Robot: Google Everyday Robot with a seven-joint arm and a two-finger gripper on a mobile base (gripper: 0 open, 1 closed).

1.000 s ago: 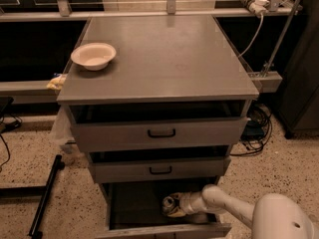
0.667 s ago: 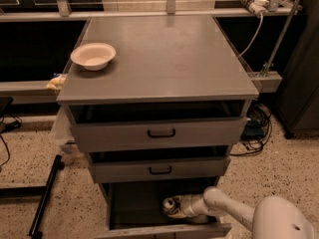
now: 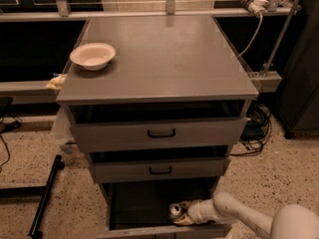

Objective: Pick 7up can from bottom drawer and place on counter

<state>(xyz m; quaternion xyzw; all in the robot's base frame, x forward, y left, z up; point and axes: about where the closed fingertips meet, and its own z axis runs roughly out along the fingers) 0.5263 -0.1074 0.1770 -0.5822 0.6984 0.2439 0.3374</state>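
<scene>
The bottom drawer [image 3: 134,205] stands open at the foot of the grey cabinet, its inside dark. The 7up can [image 3: 175,210] lies at the drawer's front right, its shiny top turned left. My gripper [image 3: 183,214] reaches into the drawer from the lower right on its white arm and sits right at the can. The counter [image 3: 169,59] is the flat grey top of the cabinet, well above the gripper.
A cream bowl [image 3: 92,55] sits on the counter's left side. Two shallower drawers with black handles [image 3: 161,133] are partly pulled out above the bottom drawer. A black pole [image 3: 45,195] lies on the floor at the left. Cables [image 3: 256,128] hang at the right.
The gripper and can have shifted slightly right and toward the front inside the bottom drawer. The bowl and upper drawers have not moved.
</scene>
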